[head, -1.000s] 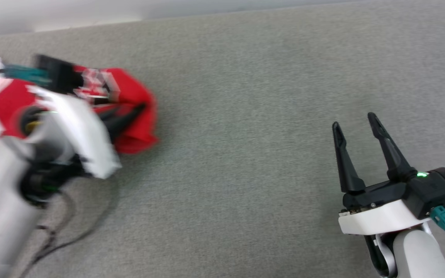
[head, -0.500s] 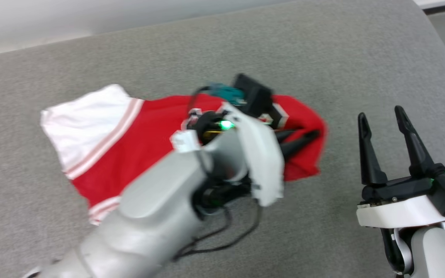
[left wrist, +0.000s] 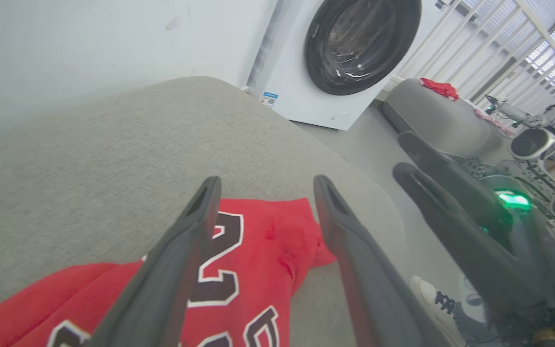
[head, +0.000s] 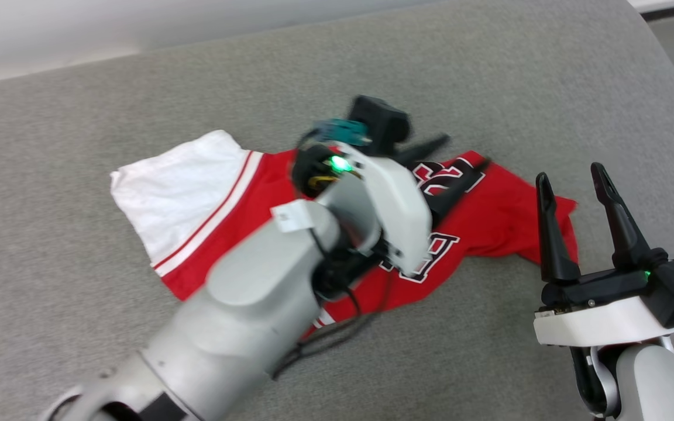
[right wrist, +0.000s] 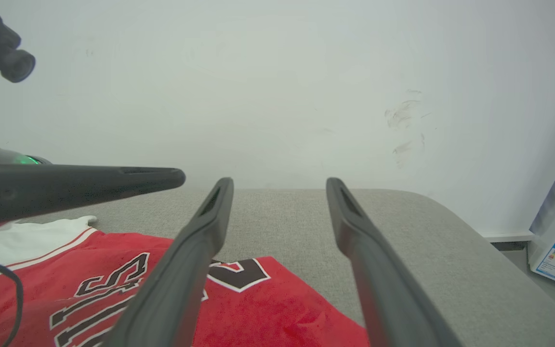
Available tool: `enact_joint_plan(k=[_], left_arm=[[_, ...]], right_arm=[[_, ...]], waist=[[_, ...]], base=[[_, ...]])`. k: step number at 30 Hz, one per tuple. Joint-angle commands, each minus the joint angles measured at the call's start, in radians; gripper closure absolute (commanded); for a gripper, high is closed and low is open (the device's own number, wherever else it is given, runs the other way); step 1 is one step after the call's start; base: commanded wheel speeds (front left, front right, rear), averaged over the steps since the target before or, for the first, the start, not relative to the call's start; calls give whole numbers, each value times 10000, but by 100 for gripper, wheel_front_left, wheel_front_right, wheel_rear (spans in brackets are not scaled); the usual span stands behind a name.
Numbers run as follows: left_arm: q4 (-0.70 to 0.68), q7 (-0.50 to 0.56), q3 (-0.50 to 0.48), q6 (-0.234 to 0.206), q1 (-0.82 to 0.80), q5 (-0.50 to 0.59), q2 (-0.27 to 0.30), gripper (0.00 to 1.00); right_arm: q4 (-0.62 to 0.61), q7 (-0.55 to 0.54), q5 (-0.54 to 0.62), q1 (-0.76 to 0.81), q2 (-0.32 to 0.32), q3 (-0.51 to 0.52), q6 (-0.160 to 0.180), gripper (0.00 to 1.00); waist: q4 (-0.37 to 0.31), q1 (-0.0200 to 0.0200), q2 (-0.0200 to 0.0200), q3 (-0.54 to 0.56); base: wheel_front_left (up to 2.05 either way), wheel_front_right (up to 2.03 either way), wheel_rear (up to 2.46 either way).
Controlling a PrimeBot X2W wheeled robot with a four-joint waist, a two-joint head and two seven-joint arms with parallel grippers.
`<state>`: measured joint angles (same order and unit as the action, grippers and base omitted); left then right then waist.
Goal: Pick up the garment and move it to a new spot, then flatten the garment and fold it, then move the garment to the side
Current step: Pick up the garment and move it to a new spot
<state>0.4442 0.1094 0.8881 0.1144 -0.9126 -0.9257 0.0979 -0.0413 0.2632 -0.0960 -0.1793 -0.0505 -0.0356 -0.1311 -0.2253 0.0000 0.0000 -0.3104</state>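
Left hand newly spread, empty, garment dropped, lettering partly behind arm, right hand spread, empty.

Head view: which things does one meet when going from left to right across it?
white sleeve → left gripper → right gripper

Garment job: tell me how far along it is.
Done: the garment lies set down on the grey cushion, so the first move looks finished. In hand: nothing gripped; the left claw hovers open over it, the right claw open beside it. Left: it is rumpled, lettering up, so flattening, folding and moving aside remain.
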Motion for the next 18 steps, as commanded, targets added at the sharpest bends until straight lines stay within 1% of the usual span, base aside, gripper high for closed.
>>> enact_joint_plan(k=[1, 3, 6, 8, 9, 11, 14, 16, 18], left_arm=[[176, -459, -195, 34, -215, 159, 266, 0], [395, -1038, -335, 48, -229, 422, 612, 0], [620, -2093, -611, 24, -271, 873, 1297, 0], [658, -2766, -748, 14, -199, 1247, 1821, 0], [645, -3081, -845, -77, -132, 1399, 2096, 0], [503, -3506, -1105, -326, 118, 1808, 2697, 0], [-90, -3726, -1730, -856, 743, 2360, 3502, 0], [-961, -3756, -2389, -1236, 1276, 2787, 3890, 0], [-1804, -3750, -3046, -1524, 2220, 3118, 4202, 0]], right_arm=[[5, 24, 52, 56, 8, -12, 7, 0], [19, 24, 108, 99, 6, 49, 7, 0], [37, 24, 247, 161, 8, 103, 7, 0], [62, 24, 345, 235, 6, 166, 7, 0], [68, 24, 386, 267, 4, 207, 5, 0], [72, 24, 452, 350, 6, 237, 7, 0], [32, 24, 476, 463, 3, 305, 5, 0], [-4, 24, 541, 543, 6, 343, 5, 0], [-8, 24, 557, 595, 3, 353, 7, 0]], waist=[[257, 0, 0, 215], [477, 0, 0, 401], [801, 0, 0, 637], [1029, 0, 0, 812], [1143, 0, 0, 897], [1342, 0, 0, 1049], [1607, 0, 0, 1213], [1778, 0, 0, 1287], [1890, 0, 0, 1352]], base=[[0, 0, 0], [0, 0, 0], [0, 0, 0], [0, 0, 0], [0, 0, 0], [0, 0, 0], [0, 0, 0], [0, 0, 0], [0, 0, 0]])
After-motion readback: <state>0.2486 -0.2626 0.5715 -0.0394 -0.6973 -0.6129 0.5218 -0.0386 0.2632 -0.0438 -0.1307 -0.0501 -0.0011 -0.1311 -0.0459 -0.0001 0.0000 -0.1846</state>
